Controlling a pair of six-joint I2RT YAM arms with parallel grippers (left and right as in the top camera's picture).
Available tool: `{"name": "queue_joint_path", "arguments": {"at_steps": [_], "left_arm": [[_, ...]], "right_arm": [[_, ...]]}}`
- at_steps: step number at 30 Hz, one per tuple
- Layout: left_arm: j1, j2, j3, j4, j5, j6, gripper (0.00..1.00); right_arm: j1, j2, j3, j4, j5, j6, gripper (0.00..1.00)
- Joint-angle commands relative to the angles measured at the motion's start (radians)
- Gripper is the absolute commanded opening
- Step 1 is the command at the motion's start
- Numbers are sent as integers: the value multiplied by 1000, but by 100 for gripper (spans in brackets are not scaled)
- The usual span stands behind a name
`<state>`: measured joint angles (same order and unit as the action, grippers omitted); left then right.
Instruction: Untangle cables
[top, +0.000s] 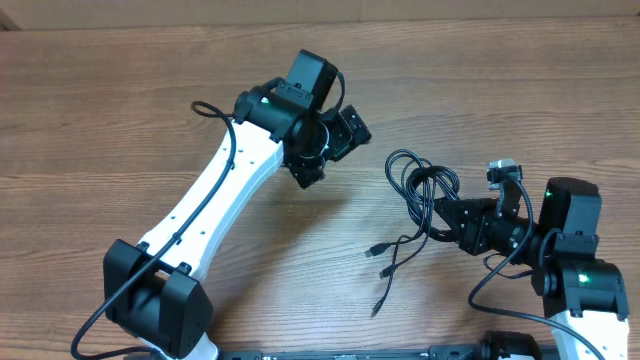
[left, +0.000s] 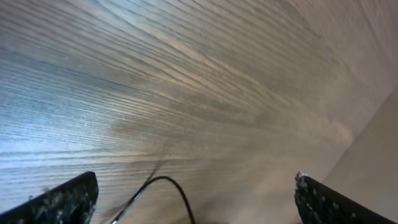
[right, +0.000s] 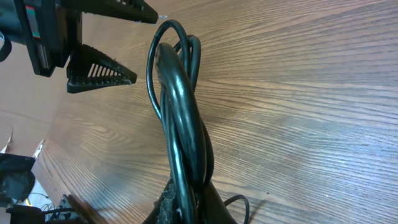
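Note:
The cables (top: 418, 185) are thin black cords held up in a looped bundle right of centre above the table. Their loose plug ends (top: 378, 250) trail toward the front. My right gripper (top: 445, 212) is shut on the bundle's right side. In the right wrist view the cables (right: 180, 118) rise out of the right gripper (right: 193, 202) as a tight twisted loop. My left gripper (top: 350, 130) hangs open to the upper left of the bundle, apart from it. In the left wrist view the left gripper (left: 196, 190) stands wide open, with one thin cord loop (left: 168, 183) low between the fingers.
The wooden table (top: 150, 100) stretches around both arms. The left arm (top: 210, 200) slants from the front left corner toward the centre. The right arm's base (top: 585, 280) sits at the front right. A pale wall (left: 379, 137) borders the table's far edge.

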<state>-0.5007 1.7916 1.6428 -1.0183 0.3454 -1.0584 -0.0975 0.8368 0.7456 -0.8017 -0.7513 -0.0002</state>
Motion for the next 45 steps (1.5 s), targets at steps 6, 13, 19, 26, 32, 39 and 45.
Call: {"name": "queue_joint_path", "arguments": {"at_steps": [6,13,19,26,32,39,45], "left_arm": [[-7,-23,16,11,199,562,100],[-48,-23,16,83,392,867,100],[-92,-23,16,100,295,879,100],[-128,-23,16,98,8,731,100],[-129,-23,15,95,-40,691,100],[-155,-19,15,96,6,745,99],[-176,-19,15,106,6,767,100]], "right_arm": [[-3,-10,9,8,-16,-4,4],[-3,-10,9,7,-17,-4,4],[-3,-10,9,7,-17,-4,4],[-3,-10,9,8,-17,-4,4],[-3,-10,9,8,-17,-4,4],[-3,-10,9,8,-17,-4,4],[-3,-10,8,8,-26,-3,4]]}}
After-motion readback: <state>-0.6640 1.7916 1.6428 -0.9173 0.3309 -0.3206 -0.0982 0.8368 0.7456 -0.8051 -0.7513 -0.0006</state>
